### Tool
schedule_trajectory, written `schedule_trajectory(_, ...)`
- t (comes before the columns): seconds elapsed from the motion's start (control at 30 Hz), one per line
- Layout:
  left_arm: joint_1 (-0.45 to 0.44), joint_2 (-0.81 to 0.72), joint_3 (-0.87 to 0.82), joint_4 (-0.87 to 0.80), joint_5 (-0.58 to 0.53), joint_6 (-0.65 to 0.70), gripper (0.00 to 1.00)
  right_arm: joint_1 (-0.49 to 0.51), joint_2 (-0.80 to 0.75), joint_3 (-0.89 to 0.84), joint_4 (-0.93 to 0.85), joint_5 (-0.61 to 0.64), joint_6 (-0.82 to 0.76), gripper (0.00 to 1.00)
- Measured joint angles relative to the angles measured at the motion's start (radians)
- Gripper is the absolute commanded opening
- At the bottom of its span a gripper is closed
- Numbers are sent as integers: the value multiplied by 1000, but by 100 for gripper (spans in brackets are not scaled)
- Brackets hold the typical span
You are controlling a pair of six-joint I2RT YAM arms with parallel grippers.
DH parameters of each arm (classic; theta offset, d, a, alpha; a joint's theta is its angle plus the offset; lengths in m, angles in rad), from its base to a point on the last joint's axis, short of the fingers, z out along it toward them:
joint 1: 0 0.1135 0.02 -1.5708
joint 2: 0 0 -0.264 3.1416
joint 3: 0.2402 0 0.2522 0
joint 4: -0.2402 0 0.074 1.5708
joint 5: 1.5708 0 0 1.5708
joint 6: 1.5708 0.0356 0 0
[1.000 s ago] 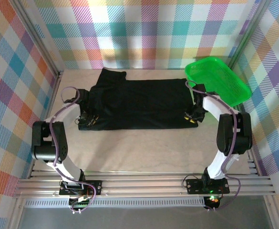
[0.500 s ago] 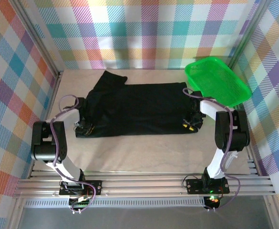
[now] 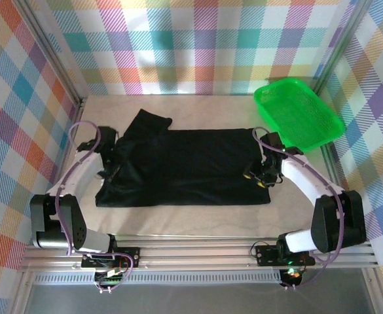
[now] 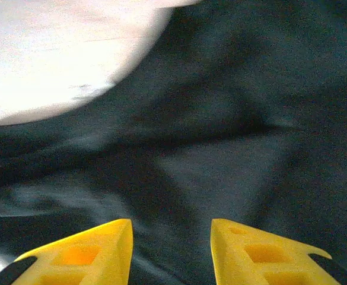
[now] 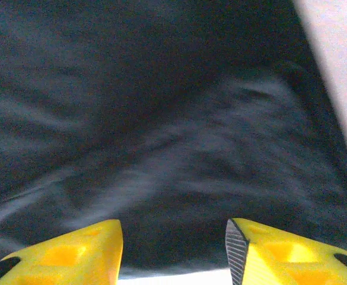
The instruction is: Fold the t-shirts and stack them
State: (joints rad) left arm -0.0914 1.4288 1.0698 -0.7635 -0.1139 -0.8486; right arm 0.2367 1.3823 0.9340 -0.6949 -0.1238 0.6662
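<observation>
A black t-shirt (image 3: 184,167) lies spread flat across the middle of the table, one sleeve sticking out at the back left (image 3: 145,121). My left gripper (image 3: 109,169) hovers over its left edge. In the left wrist view my left gripper (image 4: 172,240) is open, its yellow fingertips (image 4: 102,249) apart with only the dark t-shirt (image 4: 220,119) below them. My right gripper (image 3: 258,176) is over the shirt's right edge. Seen from the right wrist, my right gripper (image 5: 173,240) is open above the t-shirt (image 5: 161,119), and nothing sits between the jaws.
A bright green mesh basket (image 3: 299,114) stands at the back right corner, just beyond the right arm. Pale table (image 3: 198,222) shows in front of the shirt, and also at the top left of the left wrist view (image 4: 54,59). Plaid walls close in three sides.
The shirt's near edge has come forward toward the arm bases and the cloth lies flatter. Both grippers have opened and let go of the cloth.
</observation>
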Motion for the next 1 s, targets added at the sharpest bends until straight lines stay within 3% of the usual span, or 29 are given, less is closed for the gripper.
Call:
schedule_trajectory(0.17, -238, 164, 192, 61, 18, 121, 35, 1, 27, 67, 161, -178, -76, 53)
schedule_trajectory(0.27, -312, 294, 252, 70, 36, 186, 37, 1, 51, 94, 224, -250, -91, 54)
schedule_trajectory(0.53, -327, 555, 401, 36, -1, 336, 38, 1, 66, 120, 261, -320, -100, 54)
schedule_trajectory(1.0, -343, 583, 435, 6, -58, 420, 35, 1, 74, 120, 261, -331, -94, 52)
